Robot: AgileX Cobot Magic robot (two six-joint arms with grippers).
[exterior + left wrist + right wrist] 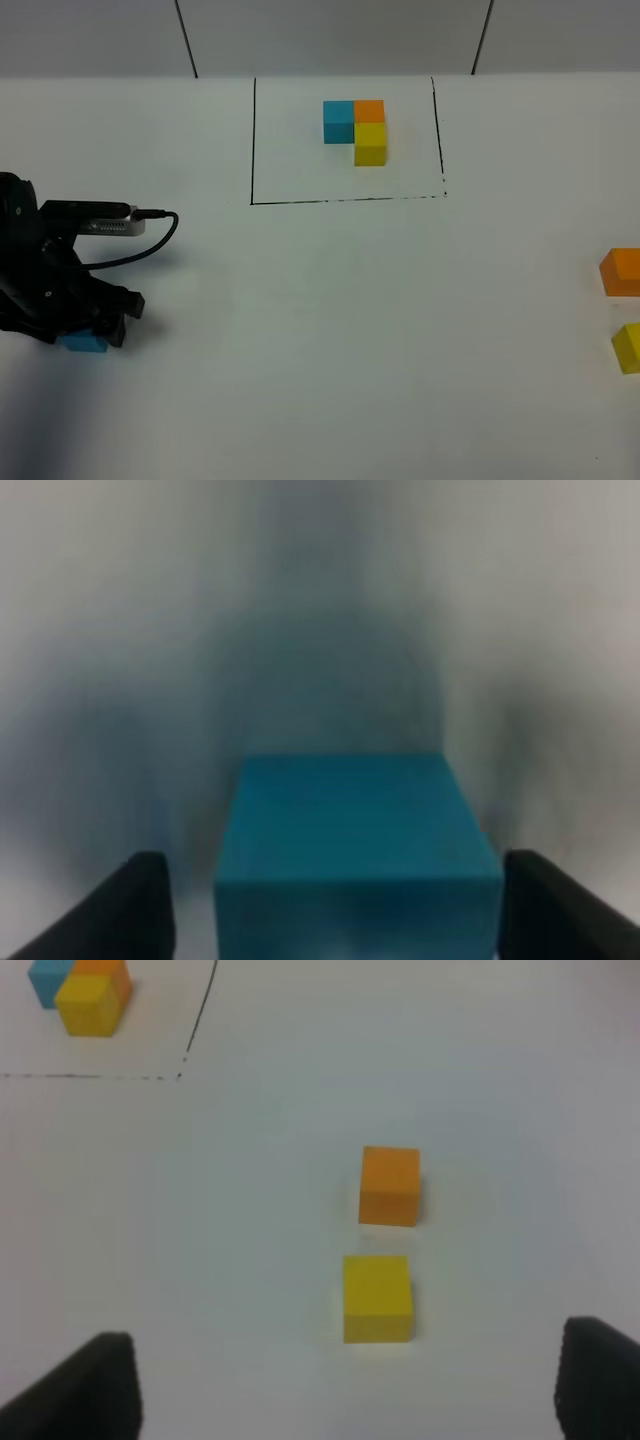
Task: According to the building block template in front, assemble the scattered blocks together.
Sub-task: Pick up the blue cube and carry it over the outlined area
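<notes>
The template, an L of joined blue, orange and yellow cubes (pixel 356 125), sits inside a thin black frame (pixel 252 140) at the back middle; it also shows in the right wrist view (pixel 85 995). My left gripper (pixel 95 330) is low at the left, over the loose light blue cube (pixel 83 343). In the left wrist view the gripper (pixel 340 910) is open and the blue cube (pixel 355 850) sits between its fingers with small gaps on both sides. The loose orange cube (pixel 622 272) (pixel 389 1186) and yellow cube (pixel 628 347) (pixel 377 1298) rest at the far right. My right gripper (pixel 345 1395) is open above the table, short of the yellow cube.
The white table (pixel 350 330) runs to a grey back wall with two dark seams (pixel 186 40). A black cable (pixel 150 240) loops off the left wrist. The right arm is out of the exterior view.
</notes>
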